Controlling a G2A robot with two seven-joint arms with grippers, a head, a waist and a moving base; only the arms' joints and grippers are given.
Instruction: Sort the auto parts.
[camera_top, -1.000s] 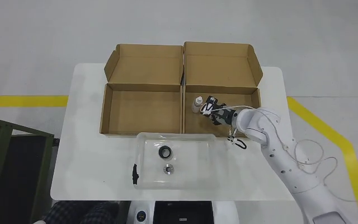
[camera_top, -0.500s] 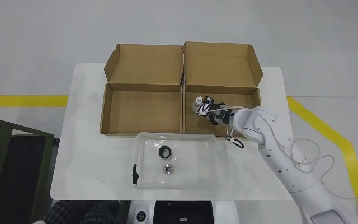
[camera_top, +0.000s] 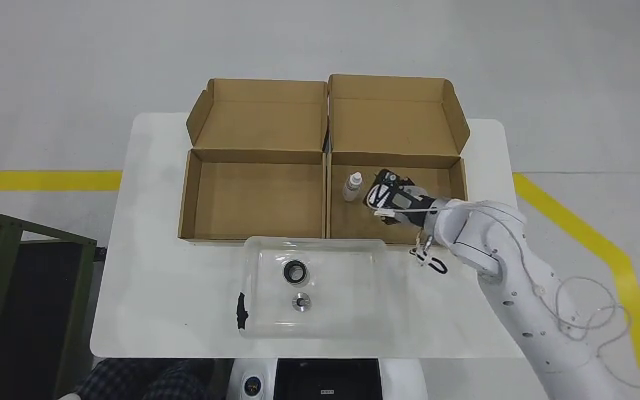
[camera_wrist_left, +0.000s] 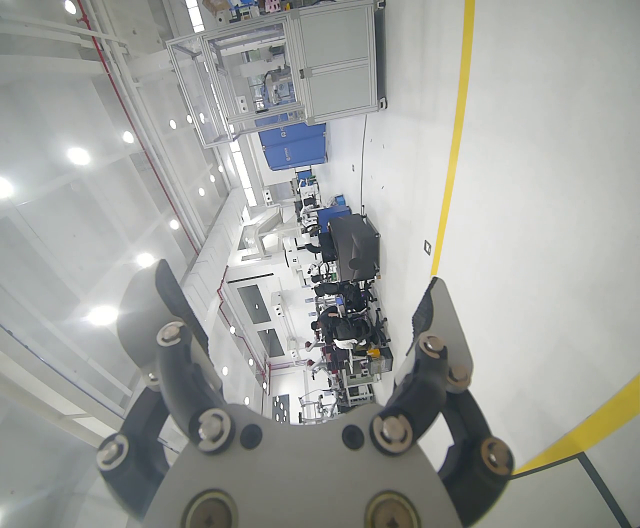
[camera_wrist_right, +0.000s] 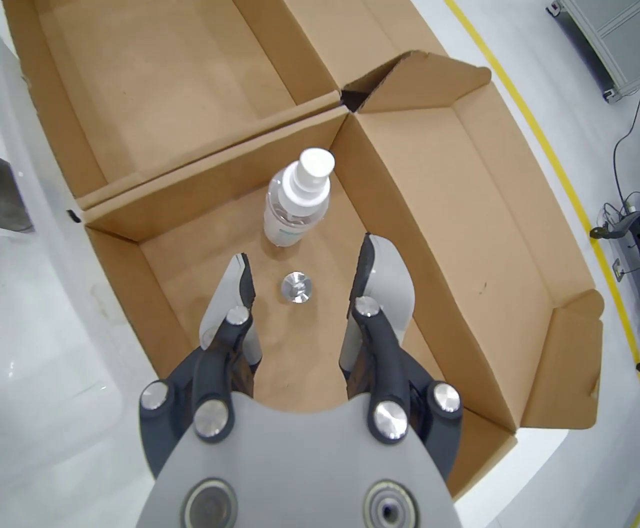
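Inside right box (camera_top: 450, 190): I find the metal disc (camera_wrist_right: 297, 289) lying flat on the cardboard floor. The spray bottle (camera_wrist_right: 297, 200) stands upright just beyond it, near the corner where this box meets its neighbour.
Right end effector (camera_wrist_right: 306, 250): it hangs above the right box's floor, on the side nearer the bottle. Its fingers are spread fairly wide and grip nothing. From the wrist camera the disc appears in the gap between the fingers, touching neither.
Left end effector (camera_wrist_left: 297, 274): its fingers are spread wide with nothing between them. It points out at the hall floor and ceiling lights, and I cannot tell where it sits relative to the right box.
Left box (camera_top: 255, 200): it sits side by side with the right box, their walls touching. I see no parts on its floor. Both lids are folded back on the far side.
Clear tray (camera_top: 315, 243): it lies against the robot-facing walls of the two boxes and overlaps the right box's front wall for part of that wall's length.
Black ring (camera_top: 295, 271): it rests in the tray, well apart from the right box's contents.
Round metal part (camera_top: 301, 301): it rests in the tray just beside the ring, on the side away from the right box.
Black piece (camera_top: 241, 310): it lies at the tray edge farthest from the right box. I cannot tell whether it is inside the rim or outside it.
Table (camera_top: 160, 250): the white top carries both boxes and the tray.
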